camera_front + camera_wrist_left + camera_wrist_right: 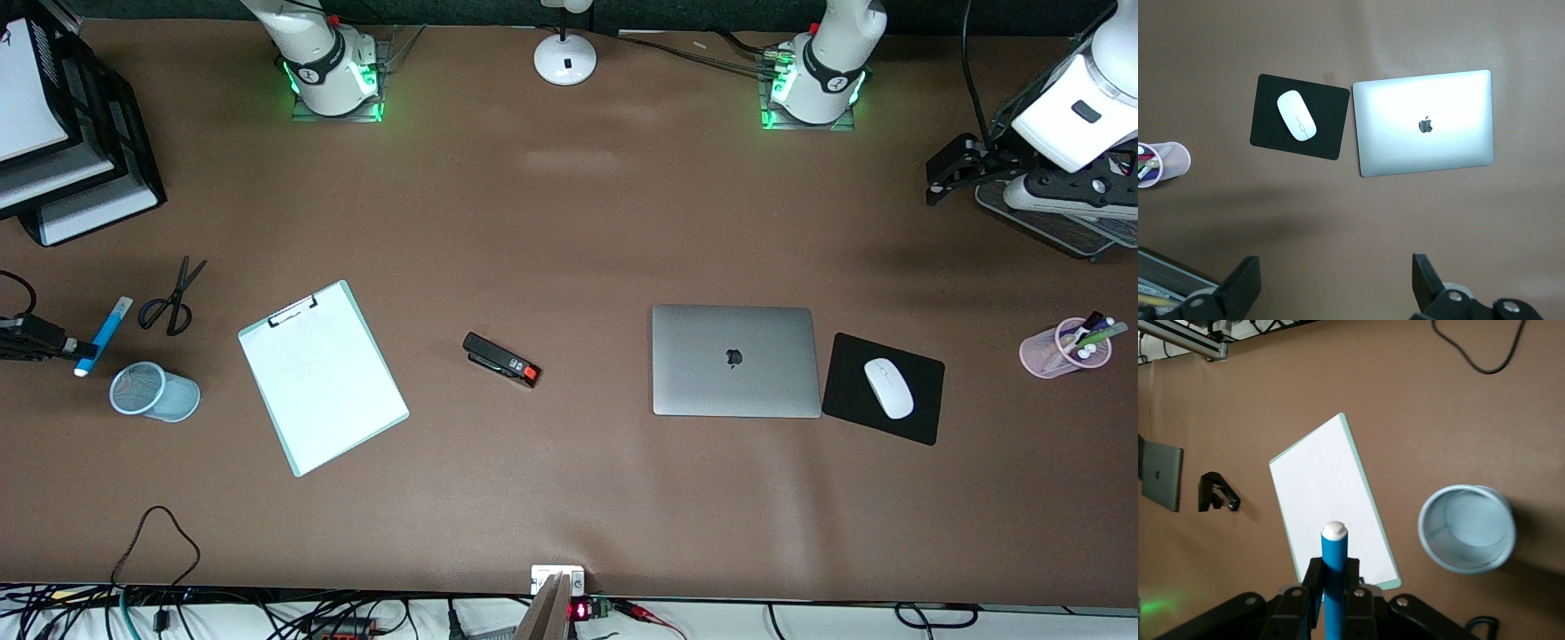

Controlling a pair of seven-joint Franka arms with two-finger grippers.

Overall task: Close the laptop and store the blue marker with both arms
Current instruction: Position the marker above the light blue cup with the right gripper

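The silver-grey laptop (733, 360) (1425, 123) lies closed on the brown table, lid up with its dark apple logo showing. My right gripper (87, 348) (1333, 577) is shut on the blue marker (107, 331) (1335, 550), whose pale end points away from the wrist. It holds the marker over the right arm's end of the table, between the scissors (173, 298) and a blue mesh cup (153, 391) (1466, 529). My left gripper (931, 182) (1335, 283) hangs open with nothing between its fingers, over the left arm's end of the table.
A clipboard (322, 375) and a black stapler (500, 360) lie mid-table. A black mouse pad (849, 400) with a white mouse (889, 388) sits beside the laptop. A pink pen cup (1065, 348), a mesh tray (1058, 222) and stacked document trays (62, 133) stand at the table's ends.
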